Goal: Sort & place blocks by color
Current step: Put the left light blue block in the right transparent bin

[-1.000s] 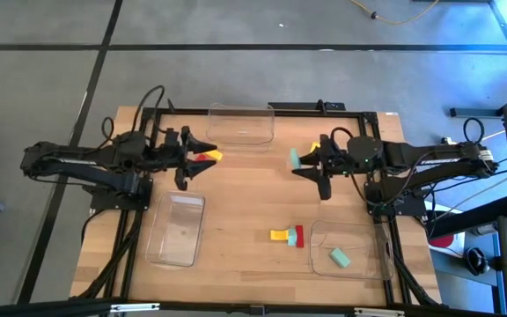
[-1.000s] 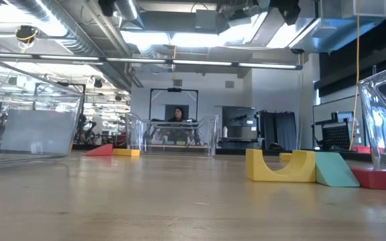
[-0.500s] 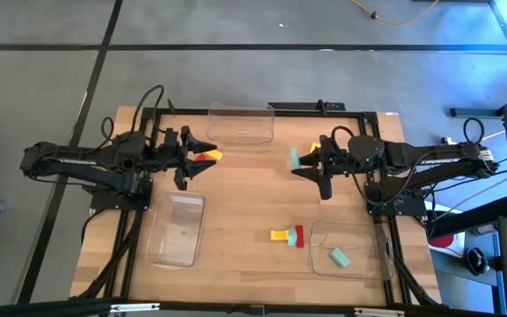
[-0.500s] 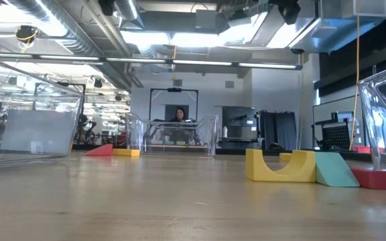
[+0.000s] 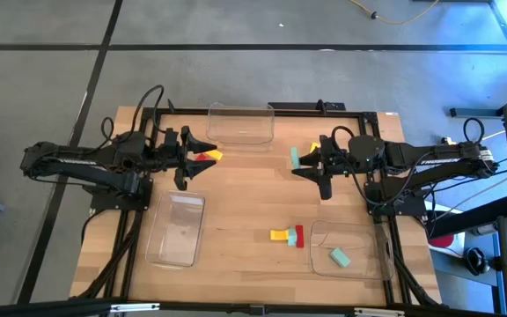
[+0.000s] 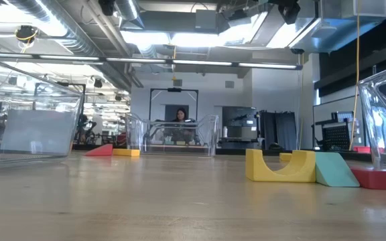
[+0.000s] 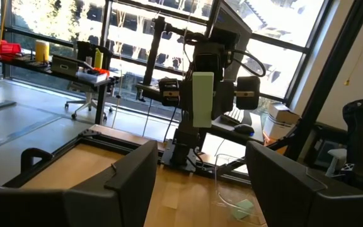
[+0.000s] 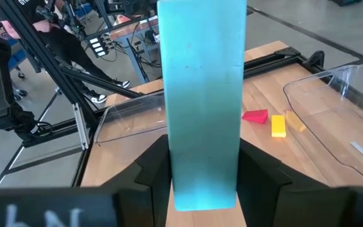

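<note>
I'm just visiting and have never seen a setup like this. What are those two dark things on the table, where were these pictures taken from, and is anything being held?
They are two robot arms at a wooden table. One picture looks straight down, one looks level across the tabletop, and two come from cameras on the arms' wrists.

The right gripper holds a teal block up off the table; the right wrist camera shows it clamped between the dark fingers. The left gripper is open and empty, above a red and yellow block pair.

Three clear plastic trays lie there: one at the far edge, one front left, and one front right with a teal block inside. More small blocks lie beside it.
</note>
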Available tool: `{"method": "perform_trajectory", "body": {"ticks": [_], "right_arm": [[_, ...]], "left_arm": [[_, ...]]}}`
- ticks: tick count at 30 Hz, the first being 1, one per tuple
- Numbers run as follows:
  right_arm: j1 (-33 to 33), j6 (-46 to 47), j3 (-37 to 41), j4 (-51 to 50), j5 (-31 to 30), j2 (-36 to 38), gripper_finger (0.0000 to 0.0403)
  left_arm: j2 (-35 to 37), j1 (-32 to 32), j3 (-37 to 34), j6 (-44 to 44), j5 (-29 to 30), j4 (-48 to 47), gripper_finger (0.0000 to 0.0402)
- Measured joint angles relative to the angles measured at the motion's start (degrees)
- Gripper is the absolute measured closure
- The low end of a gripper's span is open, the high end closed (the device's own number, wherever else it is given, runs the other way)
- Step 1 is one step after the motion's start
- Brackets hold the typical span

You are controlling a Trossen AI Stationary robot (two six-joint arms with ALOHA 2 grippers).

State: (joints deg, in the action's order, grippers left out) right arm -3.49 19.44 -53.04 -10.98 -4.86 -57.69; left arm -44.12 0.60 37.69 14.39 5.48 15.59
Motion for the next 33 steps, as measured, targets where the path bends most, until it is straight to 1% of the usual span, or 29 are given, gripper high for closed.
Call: {"method": "perform_trajectory", "body": {"ticks": [19,25,29,33], "right_arm": [[0.00,0.26,0.00,-0.04,0.58,0.00,0.0268],[-0.02,1.33,0.00,-0.04,2.19,0.00,0.0268],[-0.02,2.84,0.00,-0.22,5.48,0.00,0.0268],[-0.85,7.12,0.01,-1.75,12.19,0.00,0.0268]], "left_arm": [[0.00,0.00,0.00,0.00,0.02,0.04,0.0170],[0.00,0.00,-0.02,0.00,0.02,0.04,0.0170],[0.00,0.00,-0.02,0.00,0.02,0.04,0.0170],[0.00,0.00,-0.02,0.00,0.11,0.04,0.0170]]}}
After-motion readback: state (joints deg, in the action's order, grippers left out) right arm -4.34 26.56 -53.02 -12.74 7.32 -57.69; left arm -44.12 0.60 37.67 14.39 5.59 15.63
